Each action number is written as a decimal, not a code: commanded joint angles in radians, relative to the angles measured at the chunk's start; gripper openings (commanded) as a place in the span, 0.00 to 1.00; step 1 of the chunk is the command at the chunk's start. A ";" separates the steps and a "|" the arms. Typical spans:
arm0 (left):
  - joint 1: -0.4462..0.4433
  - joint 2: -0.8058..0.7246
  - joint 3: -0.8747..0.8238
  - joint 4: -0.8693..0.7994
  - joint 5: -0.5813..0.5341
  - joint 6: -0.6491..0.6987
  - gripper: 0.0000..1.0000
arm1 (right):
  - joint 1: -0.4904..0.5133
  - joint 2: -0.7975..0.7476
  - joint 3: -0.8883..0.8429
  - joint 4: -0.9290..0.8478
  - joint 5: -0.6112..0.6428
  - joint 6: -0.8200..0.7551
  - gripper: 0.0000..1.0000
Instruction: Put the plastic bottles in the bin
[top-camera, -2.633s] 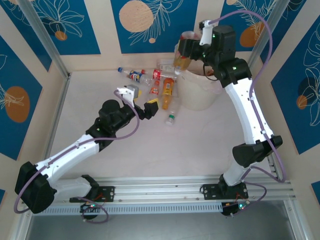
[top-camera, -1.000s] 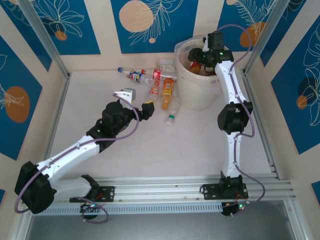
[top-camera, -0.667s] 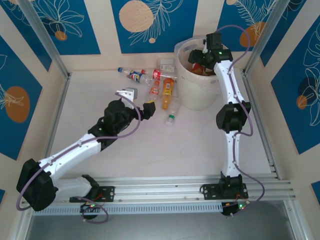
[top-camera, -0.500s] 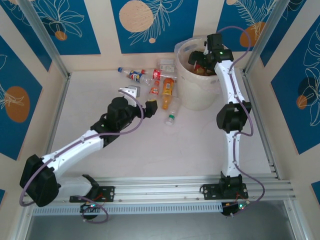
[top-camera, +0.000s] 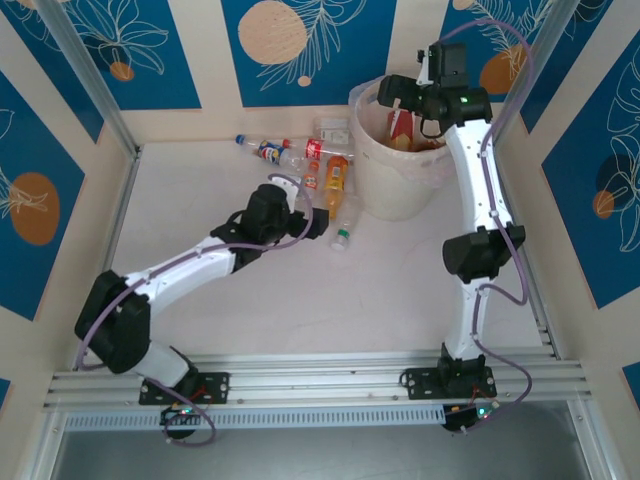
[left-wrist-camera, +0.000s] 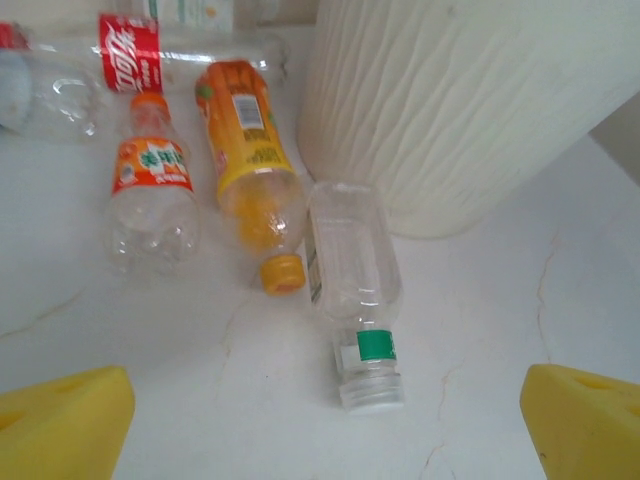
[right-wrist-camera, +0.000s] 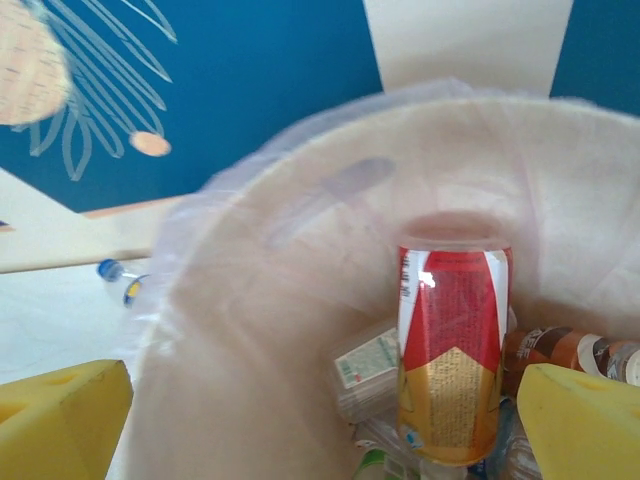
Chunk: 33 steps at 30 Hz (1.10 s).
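The right claw (right-wrist-camera: 322, 425) hangs over the bin (right-wrist-camera: 260, 300), its pads spread wide with nothing between them. Below it a red-and-gold labelled bottle (right-wrist-camera: 452, 350) stands on end among others, seemingly propped by the pile, though the liner's haze blurs that. The left claw (left-wrist-camera: 320, 440), equally wide open, is still well above the tabletop (left-wrist-camera: 500, 330). It is squared to a clear bottle with a green band (left-wrist-camera: 352, 270) lying just beside the bin's wall, with an orange bottle (left-wrist-camera: 245, 150) close alongside. The clear bottle is likely the next pick.
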 joint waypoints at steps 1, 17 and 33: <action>-0.010 0.069 0.064 -0.075 0.050 0.018 0.98 | 0.016 -0.071 -0.052 0.010 0.014 -0.029 0.99; -0.129 0.433 0.309 -0.273 -0.008 0.053 0.87 | 0.094 -0.515 -0.623 0.241 0.084 0.018 0.99; -0.143 0.629 0.525 -0.377 -0.093 0.070 0.80 | 0.143 -0.838 -1.021 0.390 0.131 0.120 0.99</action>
